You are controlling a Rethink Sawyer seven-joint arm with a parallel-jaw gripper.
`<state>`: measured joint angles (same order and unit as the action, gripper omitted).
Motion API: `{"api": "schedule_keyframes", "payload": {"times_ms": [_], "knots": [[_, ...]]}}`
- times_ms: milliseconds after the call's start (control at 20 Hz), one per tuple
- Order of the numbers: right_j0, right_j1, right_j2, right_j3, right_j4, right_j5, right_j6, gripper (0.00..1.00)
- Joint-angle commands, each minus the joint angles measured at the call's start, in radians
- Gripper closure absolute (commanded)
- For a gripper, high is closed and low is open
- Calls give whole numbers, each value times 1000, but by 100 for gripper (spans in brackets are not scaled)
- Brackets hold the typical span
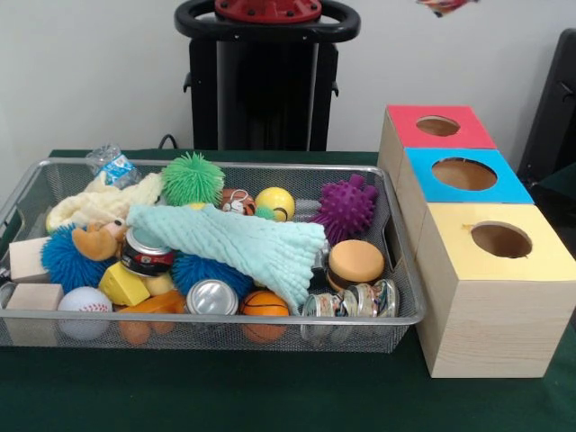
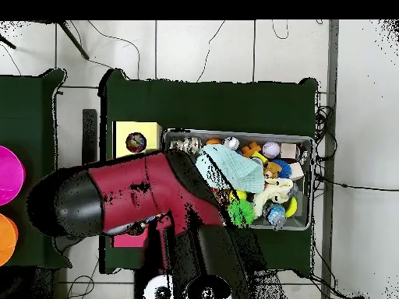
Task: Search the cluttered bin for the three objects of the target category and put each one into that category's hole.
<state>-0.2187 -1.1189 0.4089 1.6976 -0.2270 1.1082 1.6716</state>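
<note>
A wire mesh bin (image 1: pixel 225 319) (image 2: pixel 310 181) is full of clutter. A mint cloth (image 1: pixel 236 239) (image 2: pixel 222 165) lies across the middle. Around it are spiky balls in green (image 1: pixel 193 178), purple (image 1: pixel 346 209) and blue (image 1: pixel 65 259), a baseball (image 1: pixel 84 304), a small basketball (image 1: pixel 265 303), a yellow ball (image 1: pixel 275 202), cans (image 1: pixel 146 252) and a toy burger (image 1: pixel 355 263). Beside the bin stand three boxes with round holes: red (image 1: pixel 438 126), blue (image 1: pixel 463 174), yellow (image 1: pixel 500 240) (image 2: pixel 136 142). Only a reddish tip (image 1: pixel 441 5) shows at the top edge above the red box. The red arm (image 2: pixel 148 198) covers the blue box and part of the red one from overhead.
Two wooden blocks (image 1: pixel 27 259) sit at the bin's left end, crushed cans (image 1: pixel 351 301) at its front right. A crumpled water bottle (image 1: pixel 112 166) and a cream plush (image 1: pixel 99 203) lie at the back left. Green cloth (image 1: pixel 270 396) covers the table.
</note>
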Motion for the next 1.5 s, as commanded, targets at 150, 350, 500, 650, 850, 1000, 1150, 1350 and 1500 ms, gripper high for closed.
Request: {"api": "schedule_keyframes", "payload": {"times_ms": [150, 350, 500, 650, 850, 1000, 1150, 1350, 1500], "knots": [[98, 182, -51, -152, -159, -120, 206, 100], [112, 225, -92, -153, -207, -202, 208, 100], [123, 247, -118, -154, -243, -254, 203, 100], [125, 263, -133, -156, -258, -300, 184, 100], [138, 294, -160, -176, -277, -341, 176, 100], [146, 323, -176, -196, -284, -367, 175, 100], [150, 354, -186, -212, -283, -400, 175, 100], [178, 399, -219, -247, -296, -448, 206, 100], [213, 451, -251, -289, -290, -477, 248, 100]]}}
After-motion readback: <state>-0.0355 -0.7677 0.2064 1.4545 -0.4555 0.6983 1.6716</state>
